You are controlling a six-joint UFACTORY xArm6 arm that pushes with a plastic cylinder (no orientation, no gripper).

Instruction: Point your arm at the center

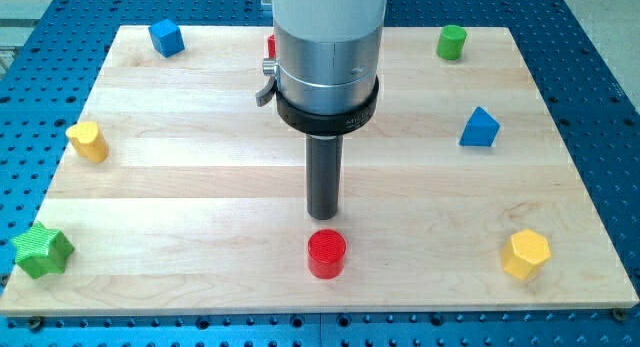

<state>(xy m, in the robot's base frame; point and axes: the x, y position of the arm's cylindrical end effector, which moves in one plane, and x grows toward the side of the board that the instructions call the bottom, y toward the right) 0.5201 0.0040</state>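
Red cylinder (326,254): nearest the view's bottom edge, just below my tip, apart from it.
Tip (323,216): my tip stood near the middle of the desk (200,177), touching no block; a plain rod tool, with no jaws to open or close.
Arm housing (328,47): it hid most of a red block (271,47) at the view's top.
Right side: blue triangular block (480,128), green cylinder (452,42), yellow hexagonal block (525,254).
Left side: blue cube (166,37), yellow block (88,141), green star (42,251).
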